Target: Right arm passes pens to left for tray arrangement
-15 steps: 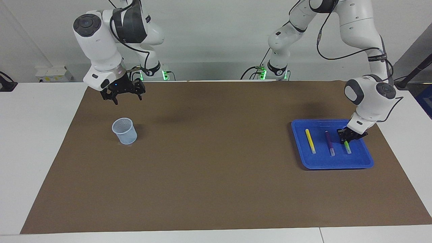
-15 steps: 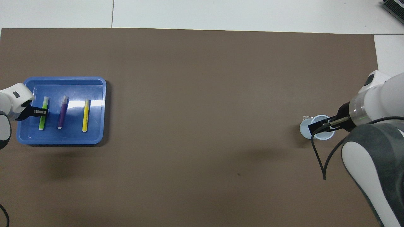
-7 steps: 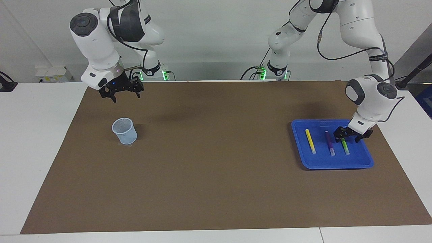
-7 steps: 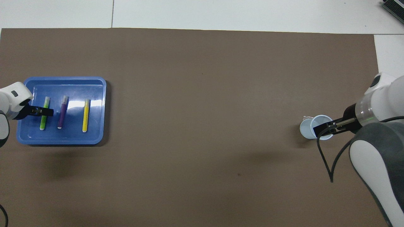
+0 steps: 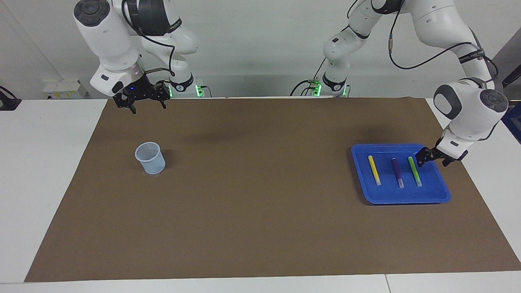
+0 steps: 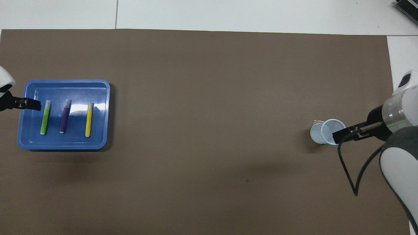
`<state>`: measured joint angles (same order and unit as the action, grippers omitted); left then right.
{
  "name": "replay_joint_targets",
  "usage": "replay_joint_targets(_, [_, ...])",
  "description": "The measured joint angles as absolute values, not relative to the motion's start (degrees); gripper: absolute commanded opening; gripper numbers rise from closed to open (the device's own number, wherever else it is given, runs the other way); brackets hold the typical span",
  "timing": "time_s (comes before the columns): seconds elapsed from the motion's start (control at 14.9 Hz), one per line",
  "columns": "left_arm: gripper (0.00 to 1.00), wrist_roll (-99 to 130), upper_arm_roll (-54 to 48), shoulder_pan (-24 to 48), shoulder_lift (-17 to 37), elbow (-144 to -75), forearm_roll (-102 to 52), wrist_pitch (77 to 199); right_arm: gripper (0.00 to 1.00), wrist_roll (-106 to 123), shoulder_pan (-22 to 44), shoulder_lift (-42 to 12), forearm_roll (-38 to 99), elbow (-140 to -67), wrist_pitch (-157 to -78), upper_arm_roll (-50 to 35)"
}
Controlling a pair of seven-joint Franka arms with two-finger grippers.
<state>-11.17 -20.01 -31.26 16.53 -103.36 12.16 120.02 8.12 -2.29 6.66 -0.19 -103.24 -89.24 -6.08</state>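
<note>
Fingers (image 5: 422, 156) of left gripper (image 5: 434, 158) spread wide, lifted off green pen (image 5: 414, 171) since released in blue tray (image 5: 401, 199); right gripper (image 5: 141, 104) wide, risen.

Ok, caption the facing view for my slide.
Three pens lie in the blue tray; both arms raised, mesh cup empty.

Three pens (image 5: 397, 171) lie side by side in a tray (image 5: 431, 197) at the left arm's end of the table. A mesh cup (image 5: 150, 158) stands well apart, toward the right arm's end.
</note>
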Motion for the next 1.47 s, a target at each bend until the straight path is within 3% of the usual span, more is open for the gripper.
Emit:
replay_joint_targets(0.54, [1.0,4.2,-20.4,-20.4,10.5,-90.8,9.2,98.7,1.0,8.1,-1.9,6.7,-0.2,-103.4,-89.3,-6.0])
replay_joint_targets(1.07, [1.0,4.8,-19.7,-16.3,2.3,-88.8,4.8,89.4,1.0,8.1,-1.9,6.6,-0.2,-103.3,-92.5,-5.8])
replay_joint_targets(1.47, [1.0,4.8,-0.9,2.5,-2.1,-87.0,4.0,81.9,1.0,8.1,-1.9,6.7,-0.2,-103.1,-92.6,-4.1])
